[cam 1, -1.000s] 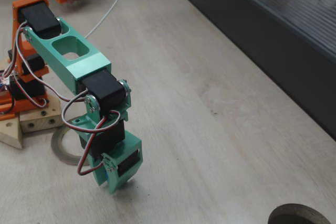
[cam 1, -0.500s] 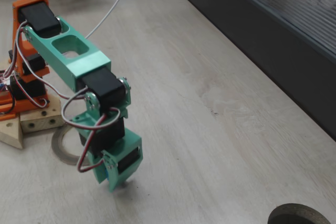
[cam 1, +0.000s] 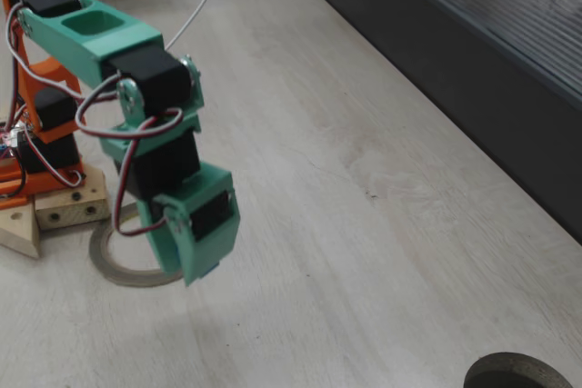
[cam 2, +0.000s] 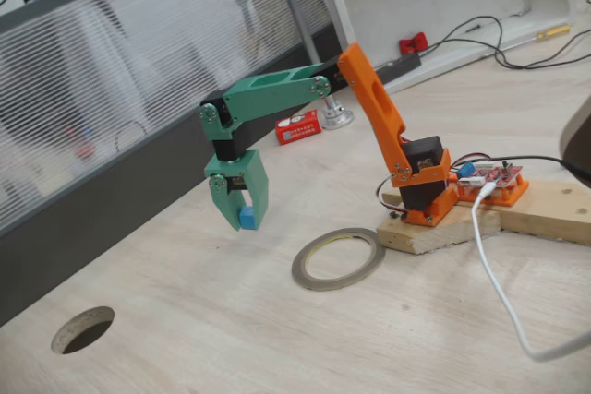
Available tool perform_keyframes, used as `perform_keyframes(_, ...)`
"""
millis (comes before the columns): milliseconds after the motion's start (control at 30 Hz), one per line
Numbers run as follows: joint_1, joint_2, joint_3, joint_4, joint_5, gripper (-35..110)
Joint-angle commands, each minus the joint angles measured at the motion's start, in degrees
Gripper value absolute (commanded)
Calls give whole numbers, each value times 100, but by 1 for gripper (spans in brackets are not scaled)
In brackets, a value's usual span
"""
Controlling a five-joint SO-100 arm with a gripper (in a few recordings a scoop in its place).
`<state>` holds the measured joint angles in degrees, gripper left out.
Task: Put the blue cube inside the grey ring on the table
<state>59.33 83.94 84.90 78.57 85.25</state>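
A: What could have gone wrong from there?

B: The blue cube [cam 2: 247, 219] hung clear above the tabletop [cam 2: 277, 339], and the grey ring [cam 2: 338, 258] lay off to one side of the jaws, nearer the arm's base, not beneath them. Letting go there would likely have dropped the cube outside the ring, or let it bounce off the rim.

A: And the grip?

B: The jaws [cam 2: 242, 219] were pinching the cube between their tips, closed to its width and touching nothing else. In a fixed view just a blue sliver [cam 1: 210, 269] peeked below them, near the ring's edge [cam 1: 136, 276].
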Motion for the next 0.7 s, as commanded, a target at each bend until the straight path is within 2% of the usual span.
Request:
perform_keyframes(0,-334,905,791,-9,26,1)
perform_keyframes(433,-1608,2760,3067,-9,44,1)
perform_keyframes(667,-1767,3718,4351,-9,9,1)
